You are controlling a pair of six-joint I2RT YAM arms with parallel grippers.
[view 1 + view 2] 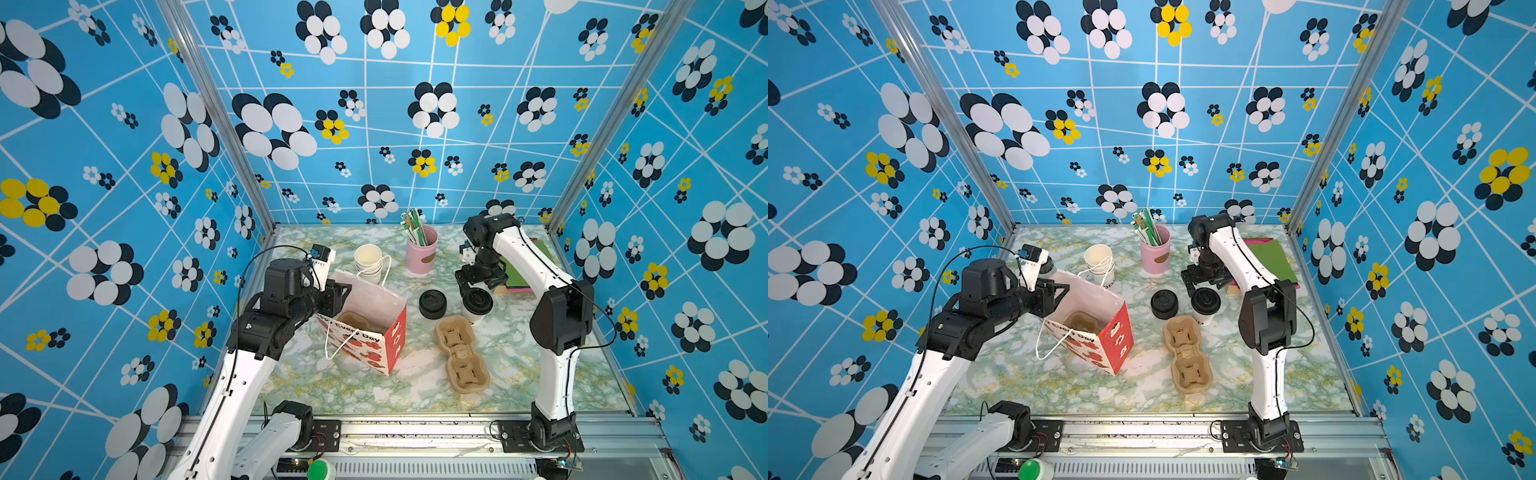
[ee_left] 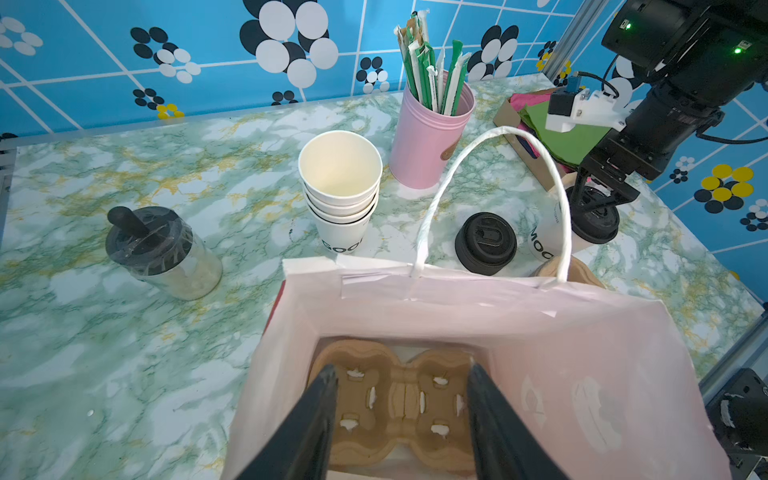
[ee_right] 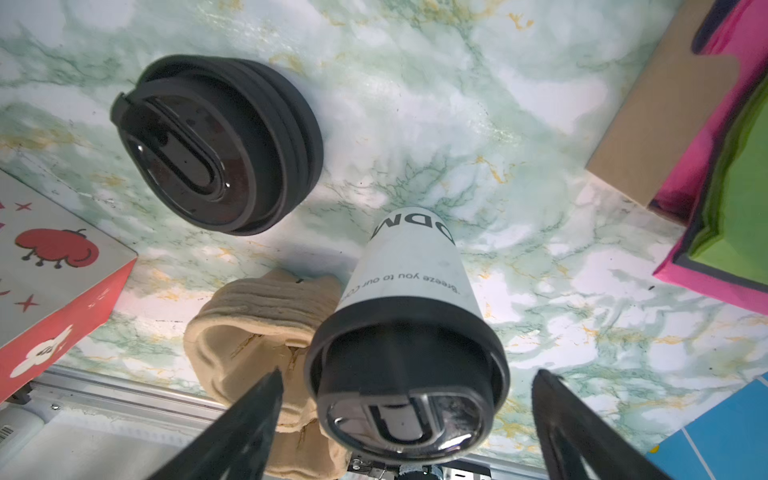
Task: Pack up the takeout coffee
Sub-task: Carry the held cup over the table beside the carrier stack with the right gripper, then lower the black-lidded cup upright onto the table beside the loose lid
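Observation:
The takeout coffee [image 1: 477, 306] [image 1: 1205, 306], a white cup with dark lettering and a black lid, stands upright on the marble table, right of centre. My right gripper [image 1: 475, 292] [image 3: 407, 374] hangs open over it, one finger on each side of the lid [image 3: 409, 382], with a gap on both sides. The red and white paper bag [image 1: 390, 345] [image 2: 582, 353] stands open at centre left with a brown cup carrier [image 2: 399, 399] on its bottom. My left gripper [image 1: 338, 293] [image 2: 401, 370] is at the bag's mouth, fingers apart, nothing between them.
A pile of black lids [image 1: 432, 303] sits just left of the coffee. Stacked brown carriers [image 1: 461, 353] lie in front of it. Lidless white cups [image 1: 368, 257] and a pink can of straws [image 1: 422, 249] stand behind. Coloured napkins [image 1: 1273, 257] lie at back right, a jar [image 2: 162, 249] at left.

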